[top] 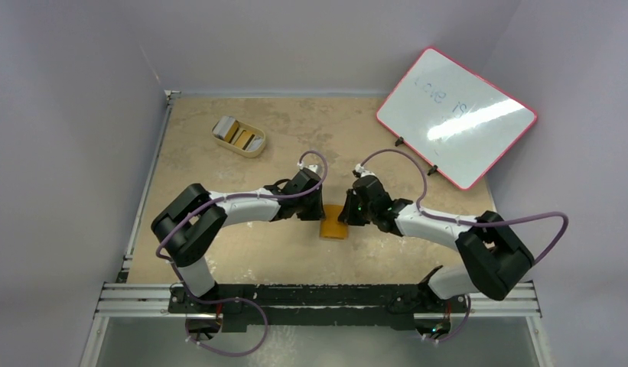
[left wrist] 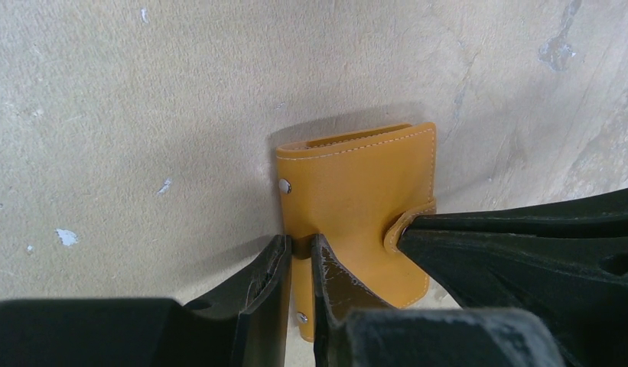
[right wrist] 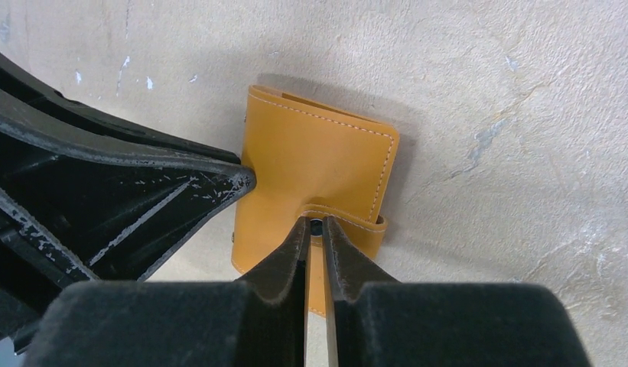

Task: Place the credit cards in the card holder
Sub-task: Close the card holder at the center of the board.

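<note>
The card holder [top: 334, 222] is a folded orange-tan wallet lying on the table between my two grippers. My left gripper [left wrist: 299, 243] is shut on the card holder's [left wrist: 356, 191] near left edge, one finger on each side of the leather. My right gripper [right wrist: 316, 224] is shut on the small strap tab [right wrist: 349, 223] that wraps round the card holder's [right wrist: 310, 160] edge. In the top view the left gripper [top: 317, 210] and right gripper [top: 350, 214] face each other across it. The credit cards [top: 232, 131], grey and gold-brown, stand in a cream oval tray [top: 253, 151] at the back left.
A white board with a red frame [top: 456, 116] leans at the back right. In the left wrist view the right gripper's dark fingers [left wrist: 525, 245] press in from the right. A metal rail [top: 318, 298] runs along the near table edge.
</note>
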